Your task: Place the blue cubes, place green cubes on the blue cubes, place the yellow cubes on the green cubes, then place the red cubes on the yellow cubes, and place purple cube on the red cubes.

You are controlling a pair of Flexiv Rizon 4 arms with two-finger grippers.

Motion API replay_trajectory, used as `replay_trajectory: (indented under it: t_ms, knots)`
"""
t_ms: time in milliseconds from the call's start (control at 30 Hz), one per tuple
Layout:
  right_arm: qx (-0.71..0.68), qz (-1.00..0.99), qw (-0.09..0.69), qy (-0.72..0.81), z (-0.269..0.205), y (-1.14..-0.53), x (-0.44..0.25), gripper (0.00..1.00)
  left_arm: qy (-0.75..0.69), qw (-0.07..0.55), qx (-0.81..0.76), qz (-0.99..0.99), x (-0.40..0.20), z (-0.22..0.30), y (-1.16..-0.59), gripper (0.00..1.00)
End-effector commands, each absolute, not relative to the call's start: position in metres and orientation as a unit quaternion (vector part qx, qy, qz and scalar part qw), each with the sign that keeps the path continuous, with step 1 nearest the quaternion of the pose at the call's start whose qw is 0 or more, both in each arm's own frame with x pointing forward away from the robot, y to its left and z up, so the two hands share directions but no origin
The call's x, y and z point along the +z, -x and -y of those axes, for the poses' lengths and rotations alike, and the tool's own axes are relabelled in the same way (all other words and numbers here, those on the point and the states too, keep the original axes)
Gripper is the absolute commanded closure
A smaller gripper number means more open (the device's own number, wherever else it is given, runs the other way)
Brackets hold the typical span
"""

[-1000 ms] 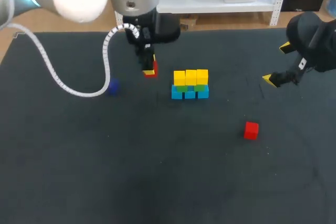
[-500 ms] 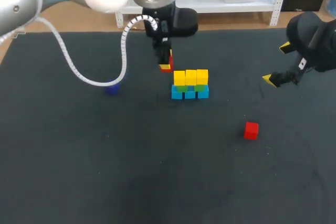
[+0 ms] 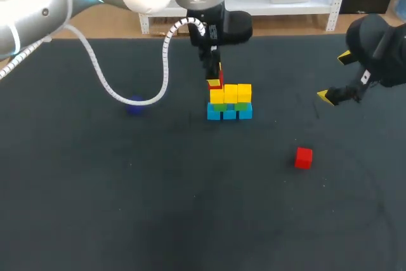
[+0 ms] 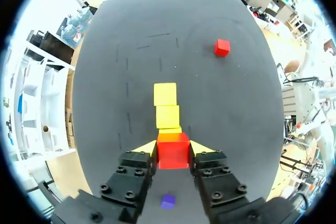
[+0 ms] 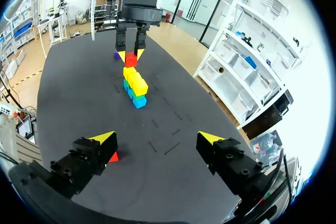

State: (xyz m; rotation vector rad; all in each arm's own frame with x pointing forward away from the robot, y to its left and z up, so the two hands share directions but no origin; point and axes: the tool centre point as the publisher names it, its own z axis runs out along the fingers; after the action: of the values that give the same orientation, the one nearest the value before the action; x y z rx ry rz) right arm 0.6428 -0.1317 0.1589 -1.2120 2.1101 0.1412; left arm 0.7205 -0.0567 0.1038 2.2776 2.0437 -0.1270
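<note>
A small wall of cubes stands mid-table: three blue cubes (image 3: pixel 229 113) at the bottom, green cubes (image 3: pixel 229 106) on them, yellow cubes (image 3: pixel 231 93) on top. My left gripper (image 3: pixel 216 79) hangs over the wall's left end, shut on a red cube (image 3: pixel 216 83) that sits just above the left yellow cube; I cannot tell if they touch. In the left wrist view the red cube (image 4: pixel 173 150) is clamped between both fingers, with the yellow cubes (image 4: pixel 166 103) ahead. A second red cube (image 3: pixel 304 157) lies loose at front right. The purple cube (image 3: pixel 134 106) rests at the left. My right gripper (image 3: pixel 336 77) hovers open at far right.
The black table mat (image 3: pixel 190 207) is bare across its whole front half except for the loose red cube. In the right wrist view the loose red cube (image 5: pixel 113 156) shows beside one finger of the right gripper (image 5: pixel 157 140), and the wall of cubes (image 5: pixel 135 85) stands further ahead.
My left arm has carried the red cube rightward from beside the wall to above its left yellow cube. The right arm and the loose cubes have stayed put.
</note>
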Motion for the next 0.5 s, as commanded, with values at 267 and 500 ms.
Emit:
replay_trajectory:
  t_ms: [267, 500]
  knots:
    - [-0.016, -0.814, 0.386, 0.434, 0.13, -0.641, 0.156, 0.0, -0.752, 0.018, -0.043, -0.658, 0.107, 0.071, -0.722, 1.0]
    - [-0.016, -0.814, 0.386, 0.434, 0.13, -0.641, 0.156, 0.0, -0.75, 0.012, -0.055, -0.659, 0.105, 0.077, -0.72, 1.0]
